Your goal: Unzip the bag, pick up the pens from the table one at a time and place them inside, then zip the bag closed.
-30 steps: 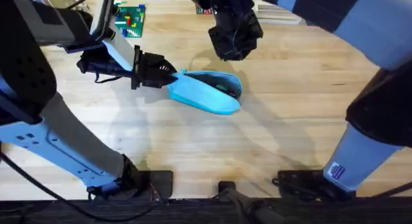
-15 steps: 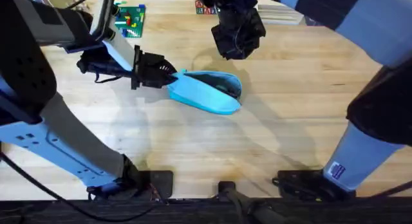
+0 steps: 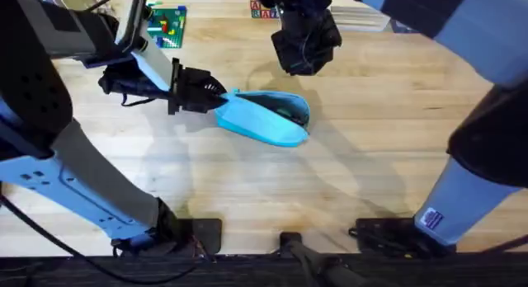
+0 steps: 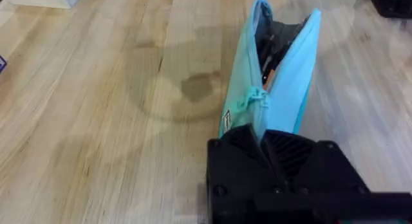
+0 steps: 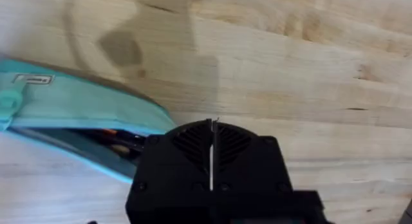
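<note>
One bag (image 3: 264,119) lies near the middle of the table (image 3: 355,147), its long axis slanting from upper left to lower right in the overhead view. Its zipper is open, and the gap along the top shows dark pens (image 4: 275,49) inside with an orange spot among them; their number is hard to make out, perhaps two or more.

The left gripper (image 3: 213,93) is clenched on the bag's left end, pinching the fabric by the zipper end, as the left wrist view shows. The right gripper (image 3: 304,49) hangs above the table just beyond the bag's far right end, apart from it; its fingers are pressed together with nothing between them in the right wrist view.

Bare wood lies wide open in front of the bag and to its right. One green brick plate (image 3: 167,25) sits at the far left edge, well apart from the bag.
</note>
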